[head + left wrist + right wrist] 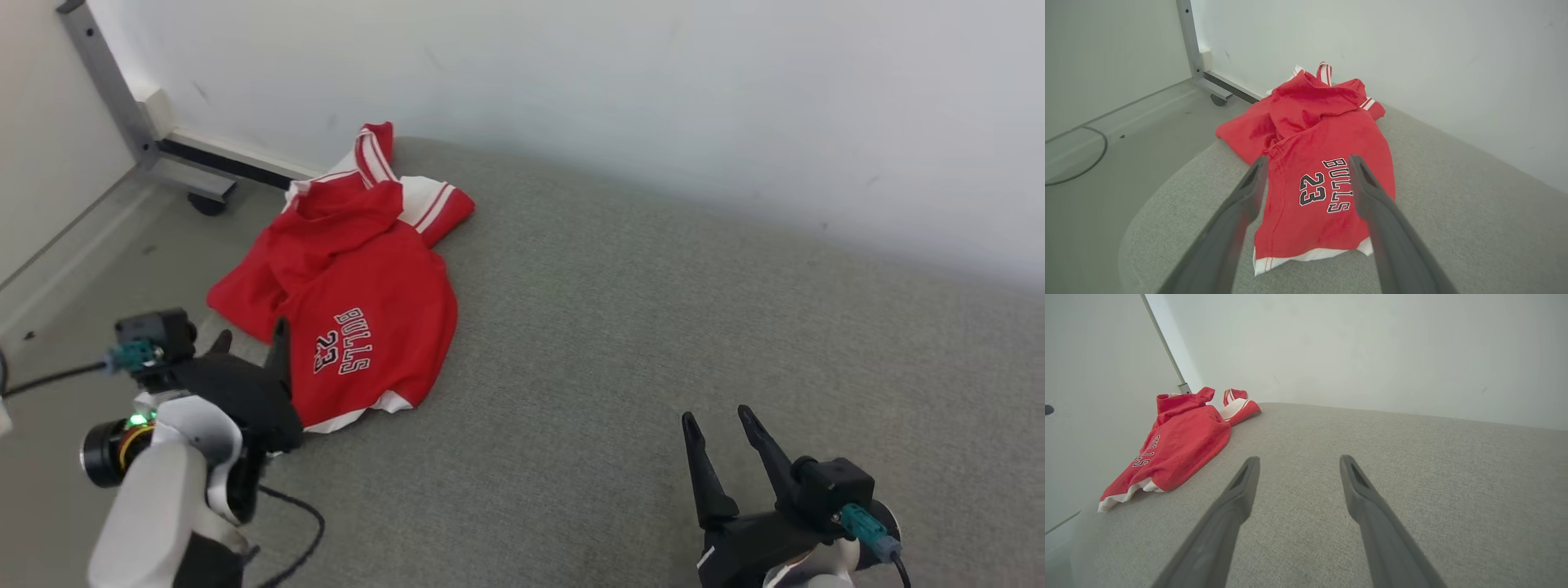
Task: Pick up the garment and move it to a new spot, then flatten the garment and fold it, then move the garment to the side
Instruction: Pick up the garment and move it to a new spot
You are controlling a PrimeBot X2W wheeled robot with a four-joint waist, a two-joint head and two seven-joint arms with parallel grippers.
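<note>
Clearly, left fingers frame the red jersey, right fingers bare cushion; both spread empty.

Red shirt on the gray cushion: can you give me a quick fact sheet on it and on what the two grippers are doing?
Item: red shirt, white trim, lettering BULLS 23
Condition: crumpled, not folded
Place: left end of the gray cushion, near the white wall
Left gripper: open, empty, aimed at the shirt's lettering
Right gripper: open, empty, over bare cushion, apart from the shirt
Progress: shirt not yet picked up
</note>
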